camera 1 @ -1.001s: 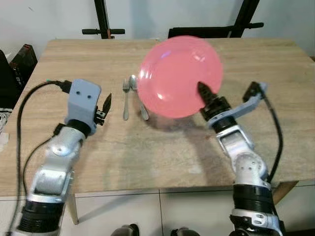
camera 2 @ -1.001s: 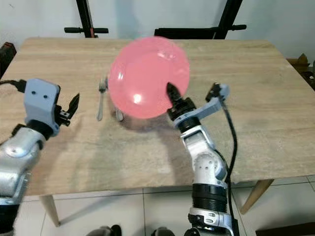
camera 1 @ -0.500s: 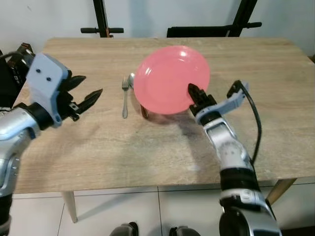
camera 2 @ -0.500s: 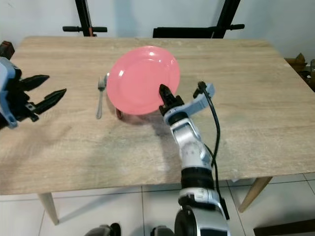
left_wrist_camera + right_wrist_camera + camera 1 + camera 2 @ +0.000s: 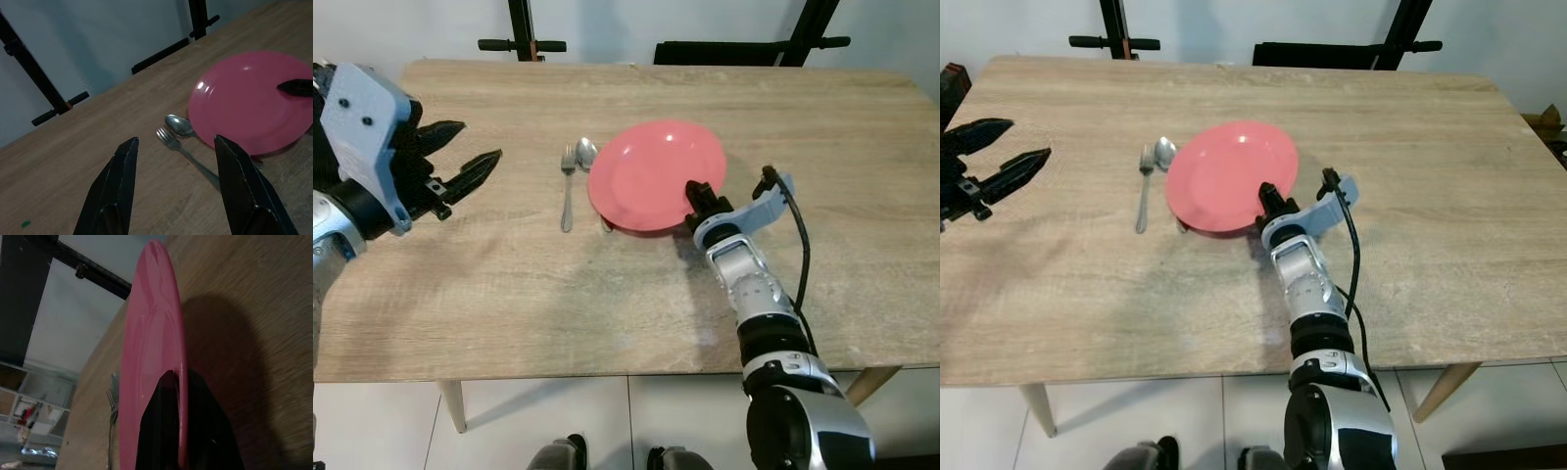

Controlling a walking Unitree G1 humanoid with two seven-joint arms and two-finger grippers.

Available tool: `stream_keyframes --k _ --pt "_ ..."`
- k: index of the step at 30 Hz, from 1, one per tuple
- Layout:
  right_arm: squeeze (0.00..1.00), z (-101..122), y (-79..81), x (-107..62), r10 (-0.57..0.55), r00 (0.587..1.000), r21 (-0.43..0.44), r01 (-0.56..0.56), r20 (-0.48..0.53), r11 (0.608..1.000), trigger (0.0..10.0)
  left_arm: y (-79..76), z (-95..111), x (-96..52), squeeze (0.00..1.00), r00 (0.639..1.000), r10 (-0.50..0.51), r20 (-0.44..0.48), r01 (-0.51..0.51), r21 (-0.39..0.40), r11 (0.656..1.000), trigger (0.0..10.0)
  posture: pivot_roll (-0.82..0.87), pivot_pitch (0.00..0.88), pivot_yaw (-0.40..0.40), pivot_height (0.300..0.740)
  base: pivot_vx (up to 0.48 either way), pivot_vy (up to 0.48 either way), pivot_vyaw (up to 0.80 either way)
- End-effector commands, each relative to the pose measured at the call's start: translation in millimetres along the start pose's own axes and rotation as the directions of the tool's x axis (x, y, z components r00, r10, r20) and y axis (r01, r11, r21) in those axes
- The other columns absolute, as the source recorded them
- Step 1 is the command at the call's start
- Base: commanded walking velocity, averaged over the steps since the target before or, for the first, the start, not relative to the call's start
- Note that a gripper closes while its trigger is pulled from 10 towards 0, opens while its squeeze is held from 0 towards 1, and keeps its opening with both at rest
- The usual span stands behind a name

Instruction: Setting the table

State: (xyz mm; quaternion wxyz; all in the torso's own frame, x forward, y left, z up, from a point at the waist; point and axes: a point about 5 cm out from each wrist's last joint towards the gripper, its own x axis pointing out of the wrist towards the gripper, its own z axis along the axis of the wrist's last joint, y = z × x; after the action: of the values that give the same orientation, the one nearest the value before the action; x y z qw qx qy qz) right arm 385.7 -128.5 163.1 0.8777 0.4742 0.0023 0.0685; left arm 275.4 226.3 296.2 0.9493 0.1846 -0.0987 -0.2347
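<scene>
A pink plate [image 5: 651, 174] lies low and nearly flat over the middle of the wooden table [image 5: 509, 294]. My right gripper [image 5: 697, 194] is shut on its near right rim, and the rim [image 5: 157, 347] runs between the two black fingers [image 5: 164, 431]. A fork [image 5: 567, 186] lies just left of the plate. Next to it is a spoon [image 5: 586, 152], its handle running under the plate's left edge. My left gripper [image 5: 460, 168] hovers open over the table's left side, well apart from the cutlery, with nothing between its fingers [image 5: 120, 186].
Black stand legs [image 5: 521, 44] and a dark bar [image 5: 754, 45] sit behind the table's far edge. The table's near edge [image 5: 607, 367] runs below both arms. A cable [image 5: 800, 255] loops from my right wrist.
The right gripper has brought the plate down from a raised, tilted hold to nearly flat at the table. The left arm has swung out to the left and its fingers have stayed open.
</scene>
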Motion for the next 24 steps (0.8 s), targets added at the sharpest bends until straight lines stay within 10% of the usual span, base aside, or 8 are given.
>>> stream_keyframes --k 1,22,23,24 --pt "0.0 10 -0.9 -1.6 0.024 0.999 0.04 -0.026 0.037 0.999 10.0 -2.8 -7 -0.8 0.0 1.0 -0.01 -0.024 0.009 -0.031 0.999 10.0 0.08 0.102 0.051 0.74 0.0 0.0 0.0" --pt "0.0 20 -24.1 -11.5 -0.005 0.997 0.019 0.003 0.072 1.0 10.0 -16.8 -16 16.0 0.0 0.999 -0.045 -0.016 0.044 -0.088 0.995 10.0 0.05 0.079 0.073 0.74 0.0 0.0 0.0" --pt "0.14 19 -24.0 -11.2 -0.005 0.998 0.019 0.003 0.069 1.0 10.0 -17.1 -17 16.1 0.0 0.999 -0.044 -0.016 0.043 -0.089 0.995 10.0 0.05 0.078 0.073 0.74 0.0 0.0 0.0" --pt "0.83 18 -24.1 -10.8 -0.006 0.998 0.016 0.005 0.068 1.0 10.0 -17.5 -17 16.3 0.0 0.999 -0.043 -0.017 0.042 -0.09 0.995 10.0 0.05 0.078 0.073 0.74 0.0 0.0 0.0"
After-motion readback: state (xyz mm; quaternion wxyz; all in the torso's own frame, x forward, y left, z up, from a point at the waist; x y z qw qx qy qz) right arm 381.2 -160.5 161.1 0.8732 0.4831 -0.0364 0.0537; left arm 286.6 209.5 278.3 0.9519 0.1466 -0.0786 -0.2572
